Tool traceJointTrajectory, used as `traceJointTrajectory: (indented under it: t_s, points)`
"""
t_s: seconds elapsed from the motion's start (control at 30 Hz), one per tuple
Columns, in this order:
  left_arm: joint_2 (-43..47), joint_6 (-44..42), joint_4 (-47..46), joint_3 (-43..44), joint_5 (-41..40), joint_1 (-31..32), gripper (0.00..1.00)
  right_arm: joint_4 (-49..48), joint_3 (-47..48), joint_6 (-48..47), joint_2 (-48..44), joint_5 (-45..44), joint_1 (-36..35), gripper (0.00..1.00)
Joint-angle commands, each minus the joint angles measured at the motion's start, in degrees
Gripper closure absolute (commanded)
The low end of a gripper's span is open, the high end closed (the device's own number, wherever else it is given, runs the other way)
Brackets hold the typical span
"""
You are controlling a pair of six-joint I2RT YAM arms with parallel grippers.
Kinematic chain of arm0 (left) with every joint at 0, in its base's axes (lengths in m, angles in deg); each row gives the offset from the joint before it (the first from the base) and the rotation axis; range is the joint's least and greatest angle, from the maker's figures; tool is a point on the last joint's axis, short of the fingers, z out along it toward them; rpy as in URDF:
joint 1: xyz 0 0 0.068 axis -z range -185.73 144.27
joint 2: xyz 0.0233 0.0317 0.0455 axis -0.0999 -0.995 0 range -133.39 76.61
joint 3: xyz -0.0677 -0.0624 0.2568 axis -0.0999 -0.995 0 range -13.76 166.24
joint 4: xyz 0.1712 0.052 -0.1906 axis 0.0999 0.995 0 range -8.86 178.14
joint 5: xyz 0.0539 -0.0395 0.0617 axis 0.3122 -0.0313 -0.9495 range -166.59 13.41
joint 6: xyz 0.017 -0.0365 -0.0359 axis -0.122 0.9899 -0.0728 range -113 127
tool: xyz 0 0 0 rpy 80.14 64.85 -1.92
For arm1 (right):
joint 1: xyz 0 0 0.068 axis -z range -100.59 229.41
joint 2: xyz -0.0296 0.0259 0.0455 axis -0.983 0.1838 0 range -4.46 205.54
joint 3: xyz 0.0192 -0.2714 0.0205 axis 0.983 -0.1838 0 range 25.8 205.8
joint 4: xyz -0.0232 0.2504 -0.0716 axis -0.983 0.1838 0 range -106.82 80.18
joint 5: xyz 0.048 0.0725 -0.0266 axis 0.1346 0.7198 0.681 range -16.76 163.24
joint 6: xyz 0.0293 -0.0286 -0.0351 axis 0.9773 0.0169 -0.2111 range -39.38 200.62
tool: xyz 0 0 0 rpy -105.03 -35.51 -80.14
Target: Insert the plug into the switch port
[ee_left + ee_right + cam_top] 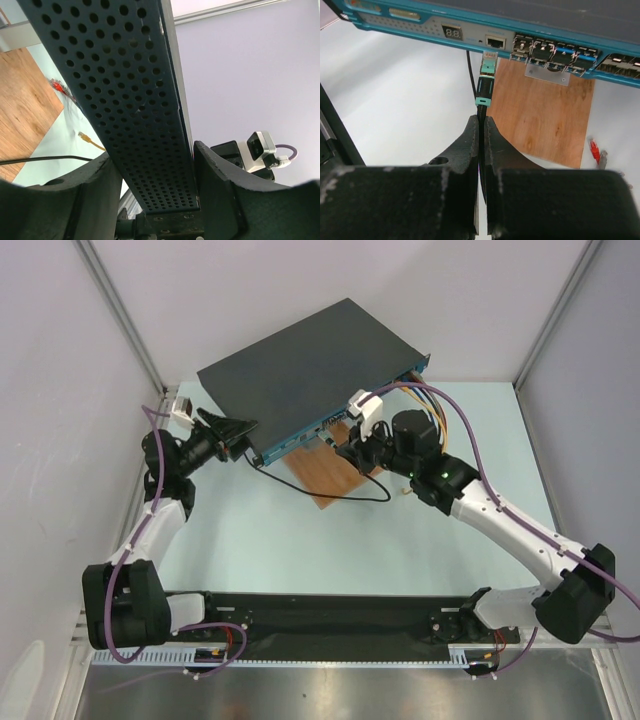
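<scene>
Right wrist view: right hand (481, 120) is pinching the plug (487, 62) by its rear, tip sitting just short of the switch port (495, 42) at 12 o'clock; insertion is remaining; left hand (152, 150) is straddling the switch (125, 75), grip unclear; pale desk (395, 100) is carrying a wooden board (545, 115); white walls (300, 280) are enclosing it.

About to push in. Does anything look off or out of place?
The switch sits diagonally across the table, its port face over a wooden board, gripped at the side by the left hand. Loose red and grey cable ends lie beside the board. The plug in the right hand looks straight.
</scene>
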Motion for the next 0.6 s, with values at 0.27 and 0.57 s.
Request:
traceJointTrajectory:
  t_s: [0.27, 0.57]
  points:
    - [0.58, -4.25, -0.58, 2.47, -1.34, 1.15, 0.96, -1.96, 4.04, 0.14, 1.90, -3.07, -0.75, 1.00]
    - [1.02, -4.52, -0.84, 1.59, -1.25, 1.07, 0.97, -1.96, 5.36, -0.13, 3.13, -2.63, -0.84, 1.00]
